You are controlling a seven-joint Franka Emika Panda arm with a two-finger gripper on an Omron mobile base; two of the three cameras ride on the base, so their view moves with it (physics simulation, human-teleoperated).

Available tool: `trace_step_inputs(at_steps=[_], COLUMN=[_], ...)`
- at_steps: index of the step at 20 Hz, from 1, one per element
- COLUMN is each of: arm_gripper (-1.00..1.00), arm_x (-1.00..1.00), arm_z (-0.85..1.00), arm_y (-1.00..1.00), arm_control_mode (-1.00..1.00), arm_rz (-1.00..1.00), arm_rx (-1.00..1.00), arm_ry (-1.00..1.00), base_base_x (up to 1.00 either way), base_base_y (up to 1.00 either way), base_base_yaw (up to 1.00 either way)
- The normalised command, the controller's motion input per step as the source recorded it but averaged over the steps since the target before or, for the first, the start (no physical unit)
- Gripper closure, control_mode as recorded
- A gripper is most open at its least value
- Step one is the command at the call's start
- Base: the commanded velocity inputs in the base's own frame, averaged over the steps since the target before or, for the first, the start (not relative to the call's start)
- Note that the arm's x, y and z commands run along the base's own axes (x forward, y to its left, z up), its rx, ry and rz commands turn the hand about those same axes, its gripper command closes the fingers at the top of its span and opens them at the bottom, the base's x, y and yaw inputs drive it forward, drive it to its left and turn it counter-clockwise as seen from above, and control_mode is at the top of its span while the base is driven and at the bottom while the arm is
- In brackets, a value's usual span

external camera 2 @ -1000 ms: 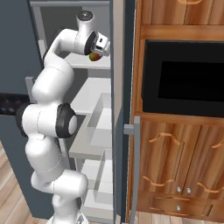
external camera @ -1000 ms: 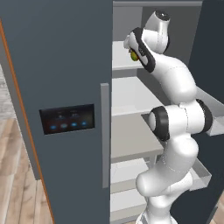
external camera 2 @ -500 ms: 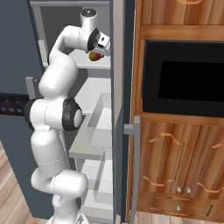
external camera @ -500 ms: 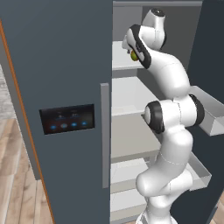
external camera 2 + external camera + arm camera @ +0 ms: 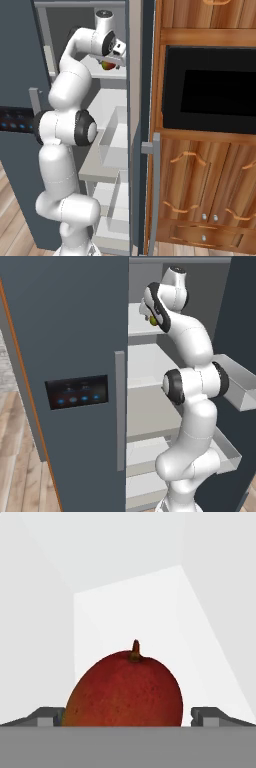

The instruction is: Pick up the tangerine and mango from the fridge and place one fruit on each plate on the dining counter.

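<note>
mango sits on an upper shelf of the fridge, and in the hand view it lies dead centre between the two dark fingertips, stem nub pointing to twelve o'clock. the hand has its fingers spread wide apart, one at nine o'clock of the fruit and the other at three o'clock, with nothing clamped yet; a gap of pale shelf shows on the three o'clock side. i judge the fruit is framed this way so the fingers can straddle its shorter width before closing (whether the pads already touch the skin i cannot tell).

going left to right in the left base view: the dark slate fridge door with its black panel of blue lights and long grey handle, then the open compartment with pale grey shelves, then the white arm rising from five o'clock and bending in toward the upper shelf, where a sliver of yellow-green fruit peeks out beside the wrist at about twelve o'clock. door bins stand at three o'clock.

in the right base view the arm climbs from seven o'clock, the mango showing red and green just under the wrist, and wood-fronted cabinets with a black oven window occupy the three o'clock side. the floor is pale wood plank.

the reach looks complete; closing on the fruit seems the next need.
</note>
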Motion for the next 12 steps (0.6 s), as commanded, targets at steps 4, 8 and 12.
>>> trace_step_inputs(at_steps=[4,8,12], arm_gripper=[-1.00,1.00,1.00], arm_x=[0.00,0.00,0.00], arm_z=[-0.15,-0.16,-0.01], arm_y=[0.03,0.12,0.01], arm_control_mode=[-1.00,-1.00,-1.00], arm_rz=[0.00,0.00,0.00], arm_rx=[0.00,0.00,0.00], arm_ry=[0.00,0.00,0.01], base_base_x=[0.00,0.00,0.00], base_base_y=[0.00,0.00,0.00], base_base_yaw=[0.00,0.00,0.00])
